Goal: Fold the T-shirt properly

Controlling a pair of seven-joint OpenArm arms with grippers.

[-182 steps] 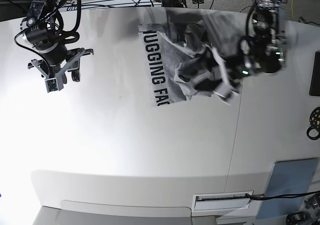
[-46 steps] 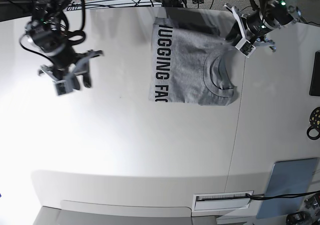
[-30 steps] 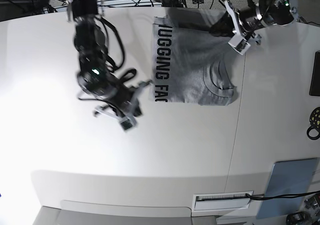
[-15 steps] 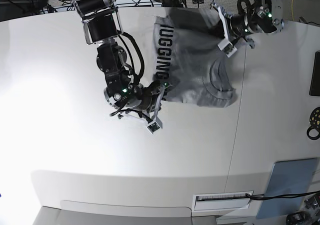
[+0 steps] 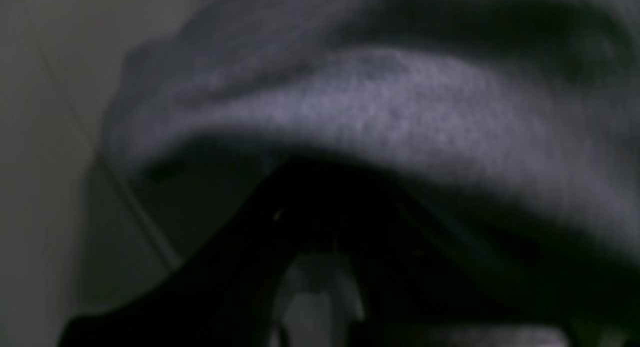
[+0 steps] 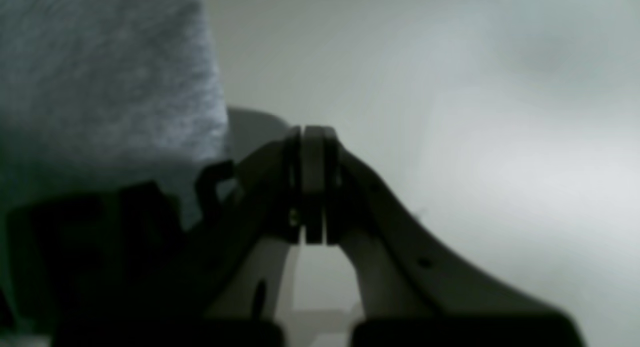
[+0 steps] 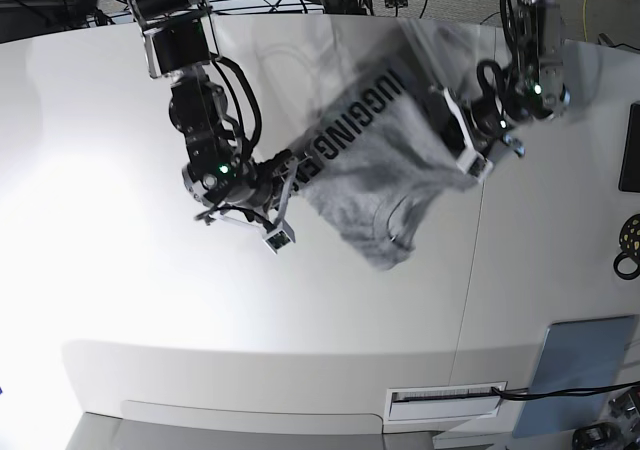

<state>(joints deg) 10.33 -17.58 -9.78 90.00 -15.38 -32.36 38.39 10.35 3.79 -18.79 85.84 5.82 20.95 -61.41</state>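
Grey cotton, the T-shirt (image 7: 385, 160) hangs stretched between both arms above the far middle of the table (image 7: 300, 320), lettering up. The left gripper (image 7: 462, 140) is clamped on its right edge; the right gripper (image 7: 280, 175) is closed at the left corner, seemingly pinching fabric. Both should probably move together, keeping the cloth taut, and lower evenly so no creases form.

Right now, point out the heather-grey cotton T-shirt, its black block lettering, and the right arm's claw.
heather-grey cotton T-shirt (image 7: 385, 170): base view, plain grey middle of the lifted cloth.
black block lettering (image 7: 355, 120): base view, on the printed letters.
right claw (image 6: 312, 137): right wrist view, where the shut fingertips meet.
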